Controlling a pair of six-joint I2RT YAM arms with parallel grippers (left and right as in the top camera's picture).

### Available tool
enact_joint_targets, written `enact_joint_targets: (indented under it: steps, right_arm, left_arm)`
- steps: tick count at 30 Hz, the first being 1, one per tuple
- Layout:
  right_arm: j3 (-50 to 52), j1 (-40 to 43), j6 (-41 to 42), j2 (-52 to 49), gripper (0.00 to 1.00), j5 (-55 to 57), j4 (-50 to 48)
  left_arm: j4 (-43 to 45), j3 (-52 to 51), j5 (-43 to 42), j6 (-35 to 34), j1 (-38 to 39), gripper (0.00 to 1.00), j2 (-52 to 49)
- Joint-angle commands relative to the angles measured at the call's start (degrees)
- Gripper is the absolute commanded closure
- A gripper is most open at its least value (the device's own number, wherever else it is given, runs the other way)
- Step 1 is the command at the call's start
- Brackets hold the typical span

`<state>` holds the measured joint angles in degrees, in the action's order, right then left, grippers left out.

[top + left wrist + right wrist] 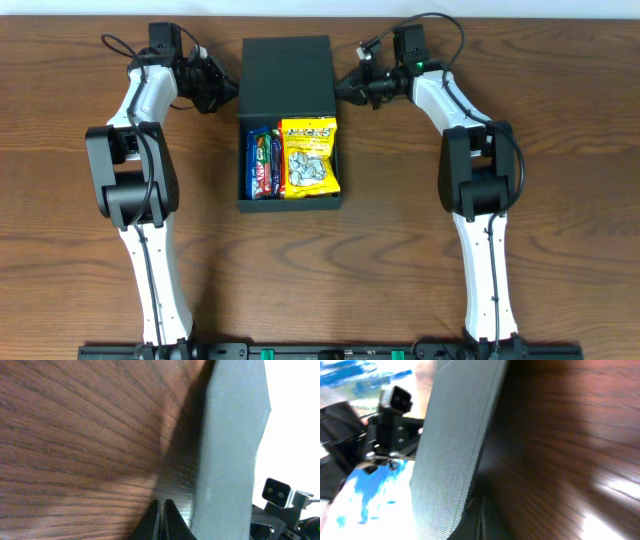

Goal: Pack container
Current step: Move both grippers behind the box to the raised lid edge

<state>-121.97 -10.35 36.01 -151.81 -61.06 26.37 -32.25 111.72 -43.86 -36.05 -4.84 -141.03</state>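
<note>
The dark box (243, 200) lies open at the table's middle, its flap lid (287, 78) folded back flat toward the far edge. Inside lie a blue snack packet (262, 163) on the left and a yellow packet (308, 157) on the right. My left gripper (228, 92) is shut and empty just left of the lid's edge; its wrist view shows the closed tips (161, 510) beside the lid (230, 445). My right gripper (345, 88) is shut and empty at the lid's right edge (455, 450), tips (481, 515) low by the table.
The wooden table (560, 290) spreads around the box. Both arms' bases stand at the near edge, left (150, 300) and right (490, 300). A white wall lies beyond the far edge.
</note>
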Motion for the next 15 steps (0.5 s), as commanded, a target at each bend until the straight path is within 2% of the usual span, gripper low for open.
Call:
enact_joint_targets:
  steps: [1, 15]
  right_arm:
    - [-0.8, -0.3, 0.4, 0.0, 0.99, -7.0, -3.0]
    - [-1.0, 1.7, 10.6, 1.6, 0.98, -21.1, -23.9]
  left_arm:
    - [1.0, 1.1, -2.8, 0.3, -0.5, 0.94, -1.2]
    - [-0.1, 8.6, -7.3, 6.4, -1.2, 0.94, 3.5]
